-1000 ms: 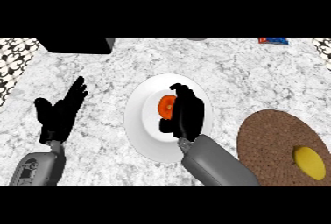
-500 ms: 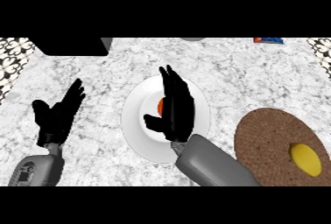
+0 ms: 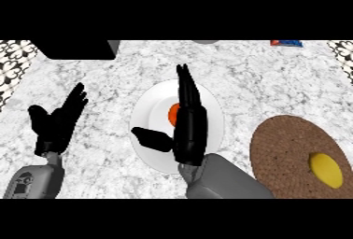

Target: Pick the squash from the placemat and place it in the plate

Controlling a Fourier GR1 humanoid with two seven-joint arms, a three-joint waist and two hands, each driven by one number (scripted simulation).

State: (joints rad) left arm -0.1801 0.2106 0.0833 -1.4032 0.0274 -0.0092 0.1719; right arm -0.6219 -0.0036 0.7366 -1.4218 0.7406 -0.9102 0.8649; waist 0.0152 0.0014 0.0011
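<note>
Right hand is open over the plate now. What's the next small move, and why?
Probably draw the right hand back off the plate: its fingers are straight, and the orange squash already lies on the plate beside them.

Marbled counter (image 3: 276, 79), white plate (image 3: 151, 100), brown placemat (image 3: 286, 149)

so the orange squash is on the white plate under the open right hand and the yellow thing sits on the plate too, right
Not quite. The head view shows the yellow thing lying on the brown placemat, apart from the plate. The rest holds: the orange squash is on the white plate, partly hidden under the open right hand.
</note>
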